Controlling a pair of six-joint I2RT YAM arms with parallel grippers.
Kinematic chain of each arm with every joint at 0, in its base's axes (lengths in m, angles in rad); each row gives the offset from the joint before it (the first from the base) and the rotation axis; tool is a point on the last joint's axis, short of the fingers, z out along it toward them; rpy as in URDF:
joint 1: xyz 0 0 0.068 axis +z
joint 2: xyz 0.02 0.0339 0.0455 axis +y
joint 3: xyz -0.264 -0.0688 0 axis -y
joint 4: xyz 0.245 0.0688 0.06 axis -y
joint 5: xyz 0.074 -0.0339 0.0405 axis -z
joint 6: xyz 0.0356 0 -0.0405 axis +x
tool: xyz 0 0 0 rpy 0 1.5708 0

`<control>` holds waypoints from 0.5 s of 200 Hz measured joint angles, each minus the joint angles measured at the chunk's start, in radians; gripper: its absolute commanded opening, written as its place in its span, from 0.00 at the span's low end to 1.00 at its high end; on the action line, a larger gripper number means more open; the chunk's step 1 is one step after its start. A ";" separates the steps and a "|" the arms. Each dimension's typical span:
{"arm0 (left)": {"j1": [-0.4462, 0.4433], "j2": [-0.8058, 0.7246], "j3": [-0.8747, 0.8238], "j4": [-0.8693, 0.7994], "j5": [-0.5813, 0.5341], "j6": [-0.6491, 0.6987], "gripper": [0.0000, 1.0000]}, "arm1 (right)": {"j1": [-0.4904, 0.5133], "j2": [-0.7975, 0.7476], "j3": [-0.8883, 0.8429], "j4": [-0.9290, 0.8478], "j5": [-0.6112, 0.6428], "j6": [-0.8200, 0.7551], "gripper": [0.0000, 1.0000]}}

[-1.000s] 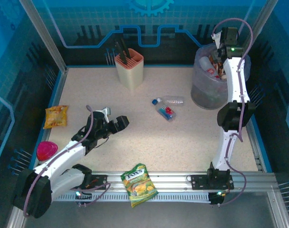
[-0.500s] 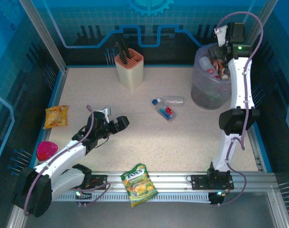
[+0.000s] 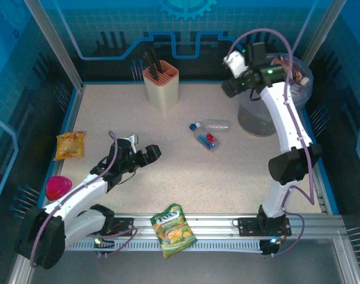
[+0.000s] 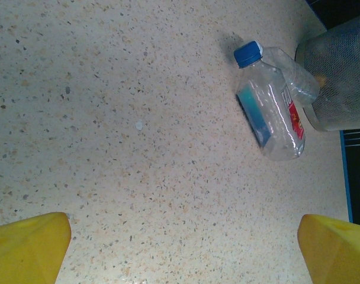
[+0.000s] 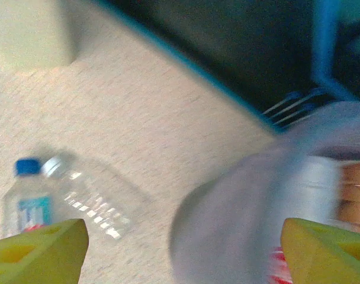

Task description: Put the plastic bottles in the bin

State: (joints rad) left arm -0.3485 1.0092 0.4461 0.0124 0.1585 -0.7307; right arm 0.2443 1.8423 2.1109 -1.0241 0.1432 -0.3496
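Our right end effector spreads wide at the bin's ten o'clock; our left end effector, likewise wide, seems empty.

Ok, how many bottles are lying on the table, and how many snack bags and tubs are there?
Bottles on the table: 2, the blue-capped bottle and the clear bottle.
Snack bags: 2, the orange bag and the green bag.
Tubs: 1, the pink tub.
Total: 5.
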 measured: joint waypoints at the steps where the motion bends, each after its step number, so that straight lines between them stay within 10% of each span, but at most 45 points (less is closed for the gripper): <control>1: 0.000 0.000 0.000 0.000 0.000 0.000 0.99 | 0.004 0.000 -0.009 -0.001 -0.001 -0.002 0.84; 100: 0.000 0.008 0.000 -0.001 0.006 0.004 0.99 | 0.134 0.167 -0.309 -0.041 -0.088 -0.005 0.82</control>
State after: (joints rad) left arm -0.3485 1.0168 0.4461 0.0116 0.1650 -0.7269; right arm 0.3782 2.0094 1.8019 -1.0649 0.0555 -0.3542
